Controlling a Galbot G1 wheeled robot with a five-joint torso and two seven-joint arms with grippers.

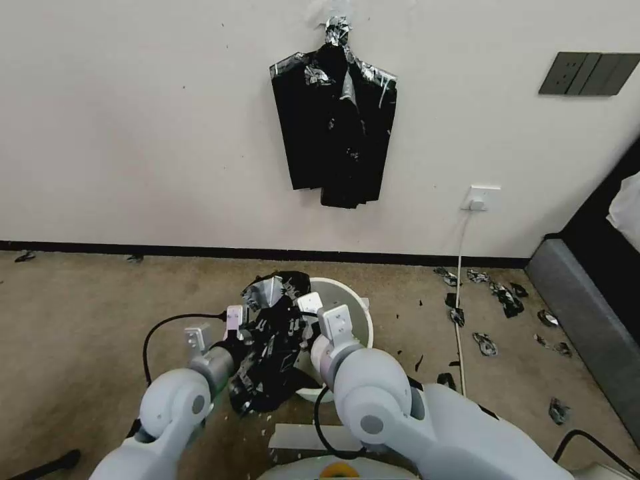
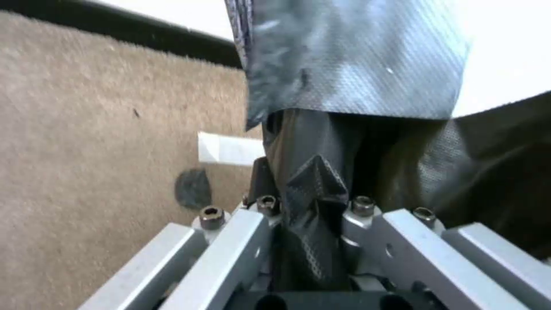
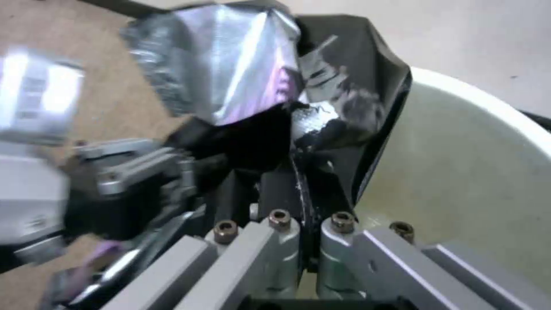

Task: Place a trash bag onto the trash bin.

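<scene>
The bag is held bunched above the floor, against the left side of the bin, with its crinkled upper folds raised at the bin's rim and its lower part hanging down outside the bin's wall. It is gripped from both sides: the left gripper is pinched on a fold at the bag's left, and the right gripper is pinched on the film at the rim. In the left wrist view the jaws are seen pressed together on a pleat of the bag; in the right wrist view the jaws are likewise closed on a thin edge of black film, with the cream inside of the bin just beside it and the left gripper seen close by. The bin stands on a tan carpet. On the wall behind, a bundle of bags hangs well apart from the bin. Torn black scraps are scattered on the carpet to the right, near a white cord that runs down from a wall socket. No writing can be read.
</scene>
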